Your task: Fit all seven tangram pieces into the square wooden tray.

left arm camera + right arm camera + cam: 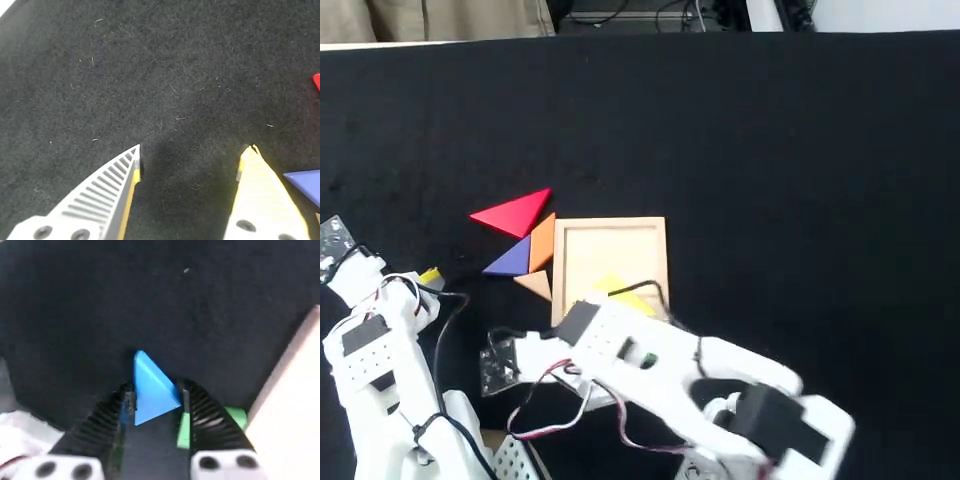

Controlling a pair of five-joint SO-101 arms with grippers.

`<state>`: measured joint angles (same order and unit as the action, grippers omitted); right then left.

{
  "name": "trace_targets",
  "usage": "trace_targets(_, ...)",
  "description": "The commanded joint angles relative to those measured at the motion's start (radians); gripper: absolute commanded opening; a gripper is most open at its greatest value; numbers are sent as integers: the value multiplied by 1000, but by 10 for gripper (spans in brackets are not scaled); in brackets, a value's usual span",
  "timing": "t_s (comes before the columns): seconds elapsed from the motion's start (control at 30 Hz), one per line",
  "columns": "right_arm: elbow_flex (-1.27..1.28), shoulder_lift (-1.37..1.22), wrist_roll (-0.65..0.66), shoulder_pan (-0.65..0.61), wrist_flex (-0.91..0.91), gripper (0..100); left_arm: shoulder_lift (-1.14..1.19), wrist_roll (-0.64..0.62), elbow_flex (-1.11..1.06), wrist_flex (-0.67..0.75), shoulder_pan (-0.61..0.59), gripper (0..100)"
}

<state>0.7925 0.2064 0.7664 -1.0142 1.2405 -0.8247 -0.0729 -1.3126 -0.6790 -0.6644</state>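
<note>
- And the right arm (650, 360) lies across the tray (662, 250): near rim hidden, yellow piece (623, 293) half covered.
- Now the red piece (317, 81) and the violet piece (306, 183), both clipped at the left wrist view's edge (corners only).
- Here the light-blue triangle (150, 387) has one corner behind the right gripper (156, 390), and the tray beyond is blurred.

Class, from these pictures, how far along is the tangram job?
Done: one yellow piece lies in the tray. In hand: the right gripper is shut on a light blue triangle. Left: the red triangle, orange piece, dark blue triangle and tan triangle lie beside the tray.
</note>
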Motion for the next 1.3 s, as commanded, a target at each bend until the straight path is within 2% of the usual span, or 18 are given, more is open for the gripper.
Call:
trace_targets(0.0, -58, 229, -8, 103, 77, 78, -17, 9, 25, 21, 4, 306)
trace_targets(0.1, -56, 403, 46, 270, 115, 78, -17, 9, 25, 21, 5, 306)
trace_targets(0.2, -31, 513, 118, 493, 106, 78, -17, 9, 25, 21, 7, 306)
trace_targets(0.33, 31, 529, 203, 818, -43, 80, -17, 9, 25, 21, 8, 306)
trace_targets(0.4, 96, 493, 209, 895, -172, 81, -17, 9, 25, 21, 10, 306)
trace_targets(0.53, 194, 380, 198, 913, -388, 81, -17, 11, 25, 21, 22, 306)
trace_targets(0.8, 154, 142, -3, 947, -664, 104, -17, 12, 24, 21, 22, 306)
trace_targets(0.97, 15, 65, -204, 942, -526, 328, -15, 14, 22, 21, 33, 306)
trace_targets(1.03, -56, 73, -242, 921, -397, 362, -11, 18, 22, 23, 59, 306)
trace_targets(1.1, -140, 88, -278, 870, -249, 342, -8, 55, 24, 25, 85, 306)
trace_targets(1.17, -216, 101, -370, 804, -130, 292, -6, 110, 21, 31, 117, 306)
trace_targets(1.27, -289, 93, -535, 743, -91, 198, -6, 112, 27, 29, 157, 306)
